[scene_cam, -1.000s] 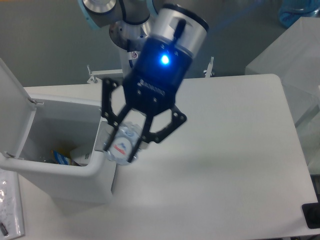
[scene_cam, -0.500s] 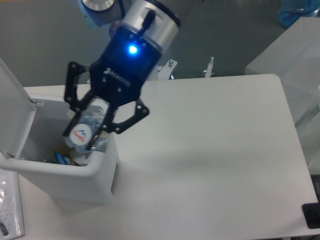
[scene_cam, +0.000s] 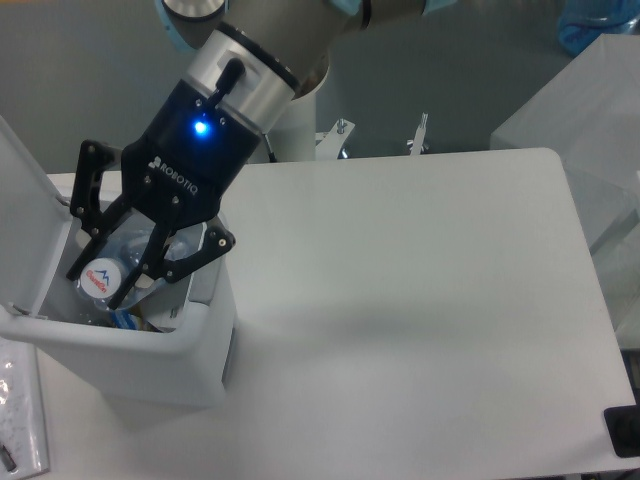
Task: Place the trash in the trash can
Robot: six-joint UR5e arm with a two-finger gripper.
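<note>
My gripper [scene_cam: 100, 278] is shut on the clear bottle [scene_cam: 112, 262], whose white cap [scene_cam: 99, 278] faces the camera. It holds the bottle over the open mouth of the white trash can [scene_cam: 130, 355] at the table's left side. The can's lid [scene_cam: 25, 190] stands open at the far left. Something blue and yellow [scene_cam: 122, 318] lies inside the can under the bottle. The clear wrapper with a green mark is not visible.
The white table [scene_cam: 420, 300] stretches to the right of the can. A clear plastic sheet [scene_cam: 18, 410] lies at the lower left corner. A dark object [scene_cam: 625, 430] sits at the lower right edge. Pale covered things [scene_cam: 590, 120] stand at the right.
My gripper has moved left with the bottle, from beside the can's right wall to over its open mouth, and a little lower.
</note>
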